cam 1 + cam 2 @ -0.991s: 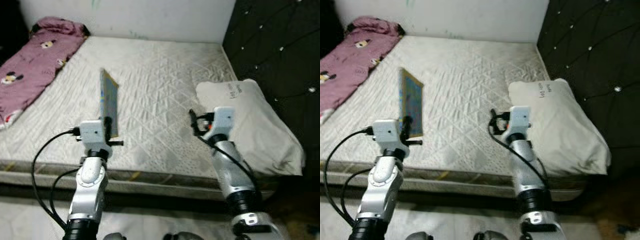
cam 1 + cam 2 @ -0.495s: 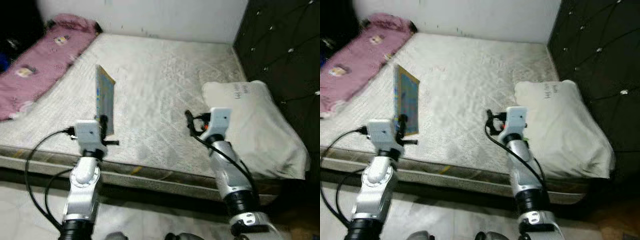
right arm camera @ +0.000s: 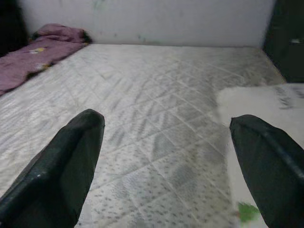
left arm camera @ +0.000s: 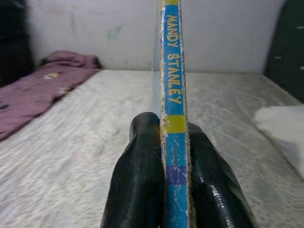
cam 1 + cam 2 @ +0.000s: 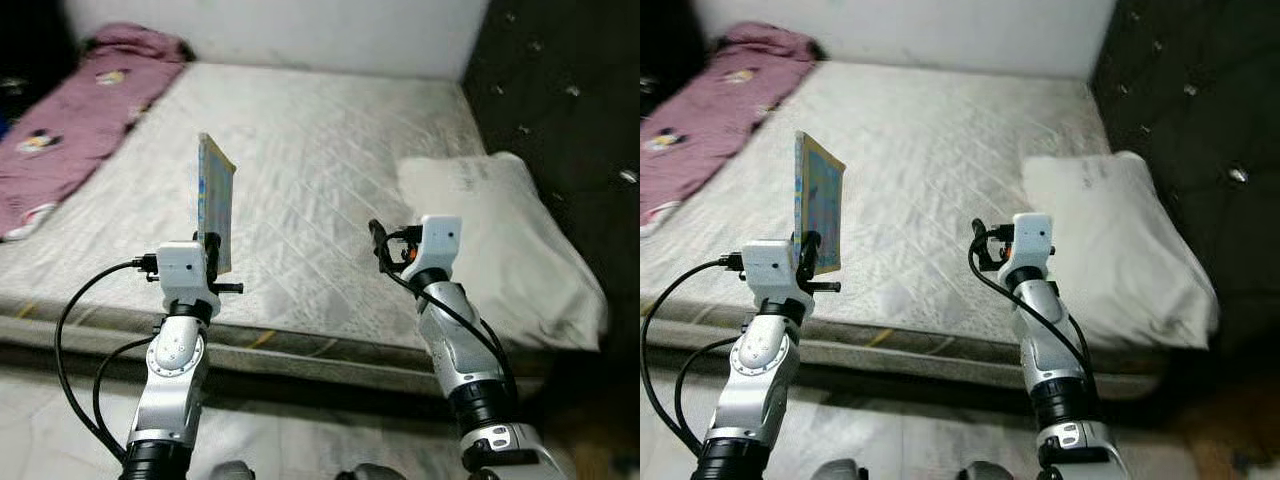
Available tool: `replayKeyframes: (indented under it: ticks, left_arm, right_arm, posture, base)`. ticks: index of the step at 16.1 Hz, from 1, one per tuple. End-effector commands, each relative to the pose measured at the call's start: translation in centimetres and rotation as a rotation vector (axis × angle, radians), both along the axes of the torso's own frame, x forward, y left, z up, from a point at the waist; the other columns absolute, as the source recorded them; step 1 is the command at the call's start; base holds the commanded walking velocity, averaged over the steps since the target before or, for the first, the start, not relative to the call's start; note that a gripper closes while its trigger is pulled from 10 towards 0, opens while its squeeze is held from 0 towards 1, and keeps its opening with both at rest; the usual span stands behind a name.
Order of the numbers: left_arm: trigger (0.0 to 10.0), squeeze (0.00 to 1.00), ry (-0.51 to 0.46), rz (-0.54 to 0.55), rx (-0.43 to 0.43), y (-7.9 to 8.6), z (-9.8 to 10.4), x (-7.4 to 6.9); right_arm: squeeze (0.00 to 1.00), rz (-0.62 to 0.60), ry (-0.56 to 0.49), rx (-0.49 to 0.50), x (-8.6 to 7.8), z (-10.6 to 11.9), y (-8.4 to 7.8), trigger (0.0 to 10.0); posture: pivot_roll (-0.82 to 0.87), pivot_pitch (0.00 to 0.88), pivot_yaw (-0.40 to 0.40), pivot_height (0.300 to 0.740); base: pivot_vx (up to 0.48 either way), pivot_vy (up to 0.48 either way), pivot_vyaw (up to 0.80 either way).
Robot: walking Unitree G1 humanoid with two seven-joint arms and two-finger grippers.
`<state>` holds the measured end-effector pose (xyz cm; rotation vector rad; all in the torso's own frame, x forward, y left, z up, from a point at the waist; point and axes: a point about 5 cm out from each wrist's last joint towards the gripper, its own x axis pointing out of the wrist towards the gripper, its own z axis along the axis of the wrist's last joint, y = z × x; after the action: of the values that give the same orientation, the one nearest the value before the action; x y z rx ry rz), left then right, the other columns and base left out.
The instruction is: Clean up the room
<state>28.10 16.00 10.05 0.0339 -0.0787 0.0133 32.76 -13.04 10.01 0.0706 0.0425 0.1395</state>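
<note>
My left gripper [image 5: 211, 243] is shut on a thin picture book [image 5: 214, 202], held upright on edge above the near part of the mattress [image 5: 330, 160]. Seen from the left wrist, the book's blue spine [image 4: 173, 95] reads "MANDY STANLEY" and sits clamped between the two black fingers [image 4: 142, 175]. Further right, my right gripper [image 5: 378, 240] hovers over the mattress beside a white pillow [image 5: 500, 240]. Its fingers [image 3: 66, 161] stand wide apart with nothing between them.
A pink cartoon-print blanket [image 5: 70, 110] lies along the mattress's left side. A dark padded headboard [image 5: 570, 100] rises on the right, and a white wall [image 5: 300, 30] runs behind. The mattress's front edge [image 5: 300, 345] is just below my arms, with pale floor [image 5: 60, 420] beneath.
The camera has shifted a little, so the whole scene has moved in the picture. Both arms keep their poses, and the book stays in my left gripper.
</note>
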Motion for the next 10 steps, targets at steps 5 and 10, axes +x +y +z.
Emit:
replayKeyframes:
  ticks: [5,10]
  left_arm:
    - [10.0,0.0,-0.045,-0.007,0.0,-0.12,1.06,0.19]
    - [10.0,0.0,-0.058,-0.01,-0.028,-0.18,1.21,0.23]
  right_arm:
    - [0.0,0.0,-0.007,-0.002,0.09,0.21,-0.14,10.0]
    - [0.0,-0.004,-0.006,-0.001,0.16,0.22,-0.17,10.0]
  posture:
    - [-0.05,0.0,-0.03,0.74]
    - [-0.05,0.0,-0.03,0.74]
  base:
    - [0.0,-0.28,-0.57]
    - [0.0,-0.157,-0.36]
